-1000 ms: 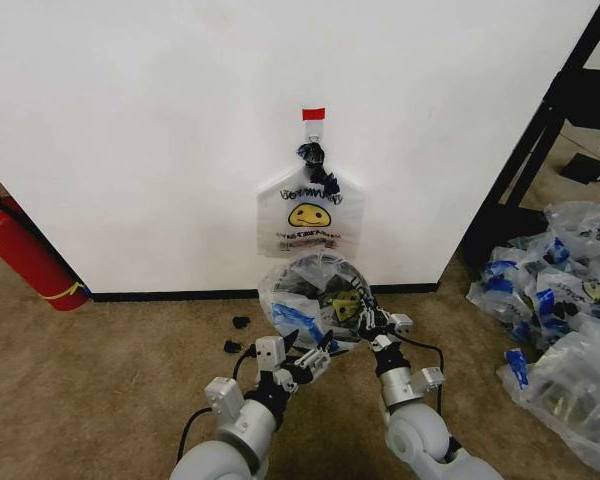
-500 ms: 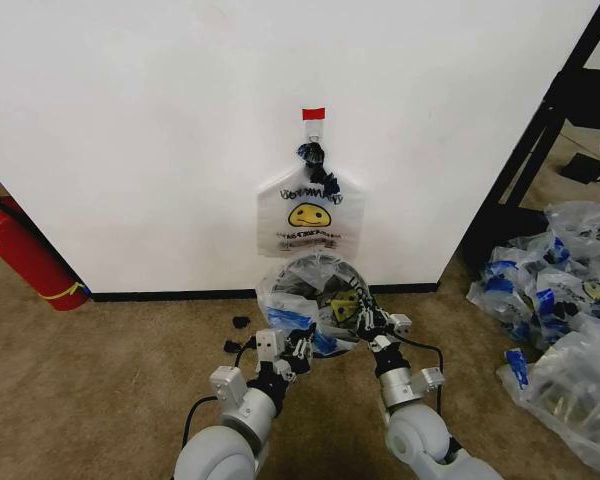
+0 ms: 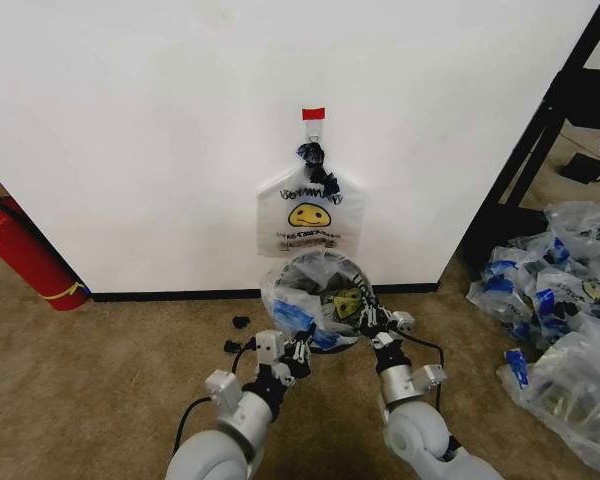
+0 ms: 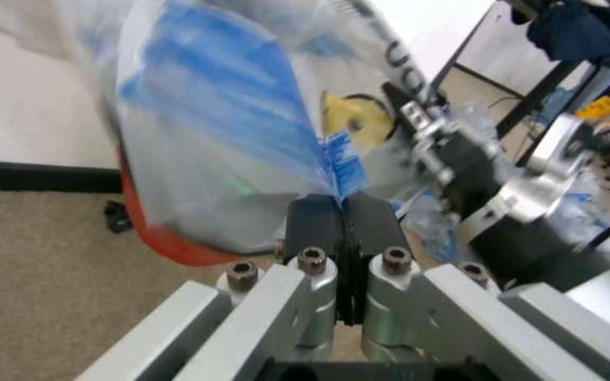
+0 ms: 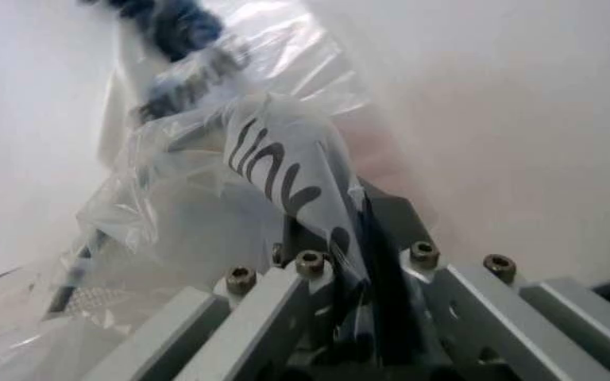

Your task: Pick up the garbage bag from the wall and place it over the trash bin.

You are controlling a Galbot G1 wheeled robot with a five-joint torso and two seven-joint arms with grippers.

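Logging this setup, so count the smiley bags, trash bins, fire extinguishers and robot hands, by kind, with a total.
Trash bin: 1
Smiley bags: 2, the garbage bag over the bin, the hanging bag
Fire extinguisher: 1
Hands: 2, left hand and right hand, both shut on the garbage bag
Total: 6

Whitish garbage bag (image 3: 315, 300) — blue patches, black lettering — over red-based trash bin (image 4: 183, 248).

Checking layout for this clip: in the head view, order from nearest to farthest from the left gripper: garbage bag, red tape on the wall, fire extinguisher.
1. garbage bag: pinched in the left gripper, draped over the bin.
2. red tape: up the wall, straight ahead.
3. fire extinguisher: far left, on the floor against the wall.
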